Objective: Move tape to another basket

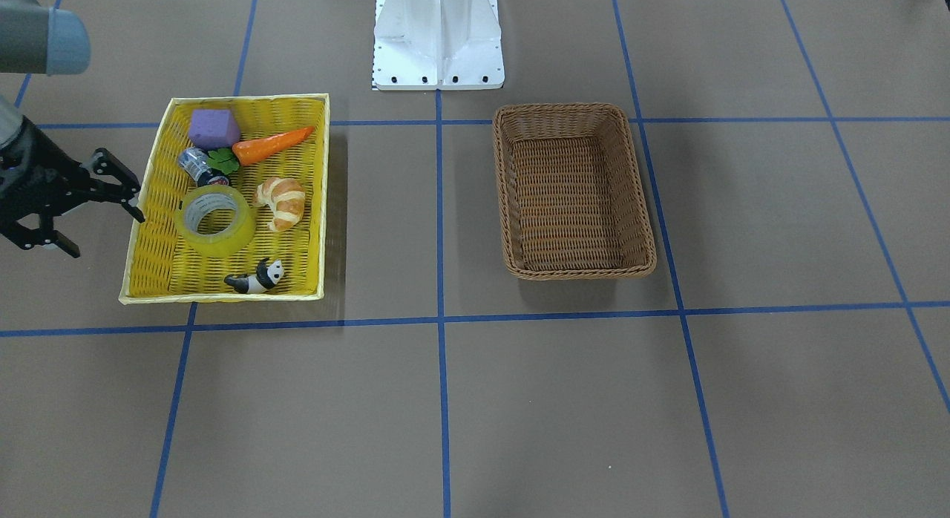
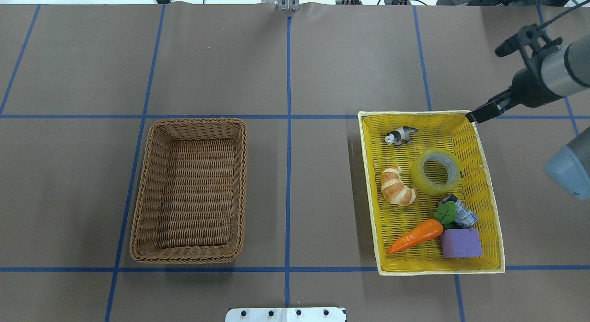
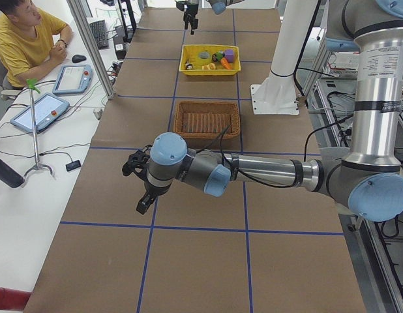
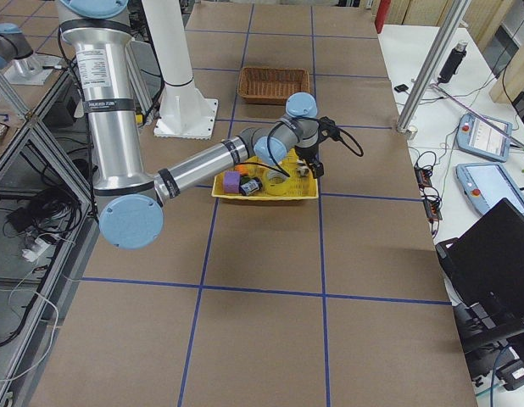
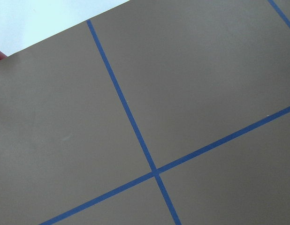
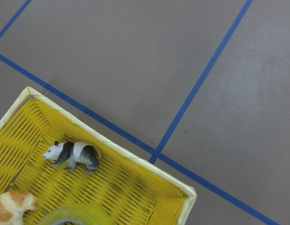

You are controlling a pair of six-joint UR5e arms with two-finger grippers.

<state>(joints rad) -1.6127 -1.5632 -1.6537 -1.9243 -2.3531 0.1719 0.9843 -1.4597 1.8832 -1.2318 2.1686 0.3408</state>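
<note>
Right pincer (image 1: pixel 106 234) gapes empty beside the square yellow woven basket (image 1: pixel 167 269) holding the translucent yellow tape roll (image 1: pixel 220 244), toward the tabletop's (image 1: pixel 519 399) right end; left pincer is open and empty.

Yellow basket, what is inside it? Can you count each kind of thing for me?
Inside the yellow basket:
pretend food, the croissant and the carrot: 2
toy panda: 1
tape roll: 1
purple block: 1
small can: 1
Total: 6
</note>
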